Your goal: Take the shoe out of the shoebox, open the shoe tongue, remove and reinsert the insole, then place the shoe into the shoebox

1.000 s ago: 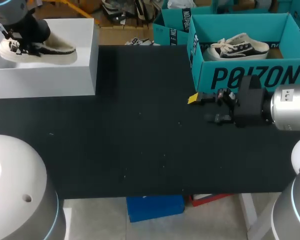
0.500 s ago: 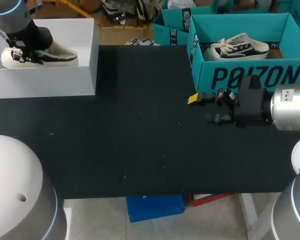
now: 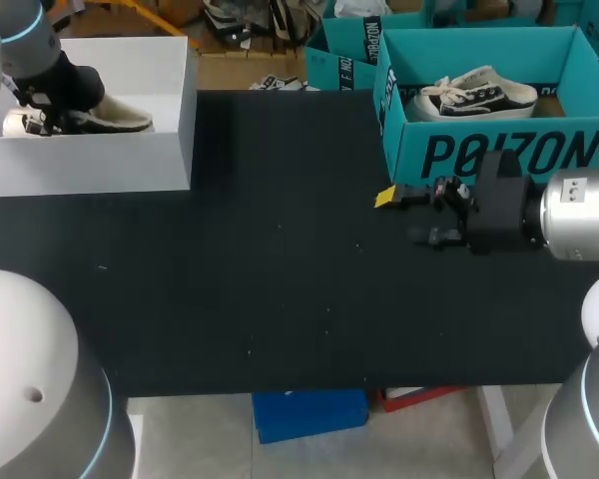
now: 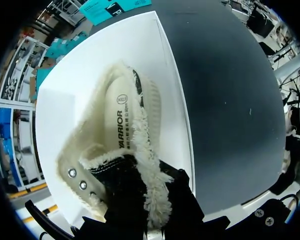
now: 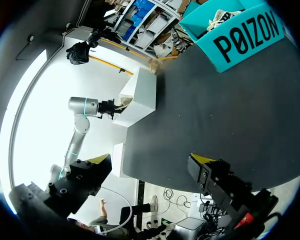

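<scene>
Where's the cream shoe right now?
Head view, far left of the table: the cream shoe is low inside the white shoebox, with the left hand gripping its fleecy collar.

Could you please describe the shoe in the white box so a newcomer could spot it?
Look to the white box at the far left of the table. Inside it is the cream shoe, lined with shaggy fleece; the other shoe, in the teal box at the right, is black canvas with white laces.
</scene>
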`<state>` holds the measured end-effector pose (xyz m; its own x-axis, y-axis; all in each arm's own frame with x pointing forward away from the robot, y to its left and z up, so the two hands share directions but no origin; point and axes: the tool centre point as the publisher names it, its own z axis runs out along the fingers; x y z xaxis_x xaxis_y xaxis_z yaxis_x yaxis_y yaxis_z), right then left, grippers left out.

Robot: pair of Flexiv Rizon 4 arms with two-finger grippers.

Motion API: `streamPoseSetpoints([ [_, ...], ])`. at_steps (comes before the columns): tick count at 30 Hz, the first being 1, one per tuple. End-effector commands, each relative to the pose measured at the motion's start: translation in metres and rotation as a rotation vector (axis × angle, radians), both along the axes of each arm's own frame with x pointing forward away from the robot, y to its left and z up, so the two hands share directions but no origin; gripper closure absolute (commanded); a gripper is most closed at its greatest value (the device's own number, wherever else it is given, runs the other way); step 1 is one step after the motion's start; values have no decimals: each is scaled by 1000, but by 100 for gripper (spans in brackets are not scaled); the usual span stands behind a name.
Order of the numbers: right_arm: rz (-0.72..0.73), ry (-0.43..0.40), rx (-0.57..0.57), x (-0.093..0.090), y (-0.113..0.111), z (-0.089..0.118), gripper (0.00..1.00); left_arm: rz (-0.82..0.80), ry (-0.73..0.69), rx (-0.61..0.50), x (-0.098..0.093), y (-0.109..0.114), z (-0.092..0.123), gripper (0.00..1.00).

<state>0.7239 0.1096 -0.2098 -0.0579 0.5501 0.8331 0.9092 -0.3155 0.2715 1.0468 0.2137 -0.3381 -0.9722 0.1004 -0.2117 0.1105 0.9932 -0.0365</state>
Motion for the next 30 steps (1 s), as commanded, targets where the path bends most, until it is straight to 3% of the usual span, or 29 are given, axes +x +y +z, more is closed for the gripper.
streamPoseSetpoints([
  [1, 0, 0, 0, 1, 0, 0, 0, 3, 10, 6, 6, 2, -8, 100],
  [20, 0, 0, 0, 1, 0, 0, 0, 19, 81, 33, 0, 3, -25, 99],
  [21, 0, 0, 0, 1, 0, 0, 0, 20, 81, 34, 0, 3, -25, 71],
  [22, 0, 0, 0, 1, 0, 0, 0, 21, 82, 34, 0, 3, -25, 54],
  [23, 0, 0, 0, 1, 0, 0, 0, 22, 82, 34, 0, 3, -24, 23],
  [24, 0, 0, 0, 1, 0, 0, 0, 23, 81, 34, 0, 3, -23, 3],
  [30, 0, 0, 0, 1, 0, 0, 0, 23, 79, 37, 3, -1, -6, 0],
])
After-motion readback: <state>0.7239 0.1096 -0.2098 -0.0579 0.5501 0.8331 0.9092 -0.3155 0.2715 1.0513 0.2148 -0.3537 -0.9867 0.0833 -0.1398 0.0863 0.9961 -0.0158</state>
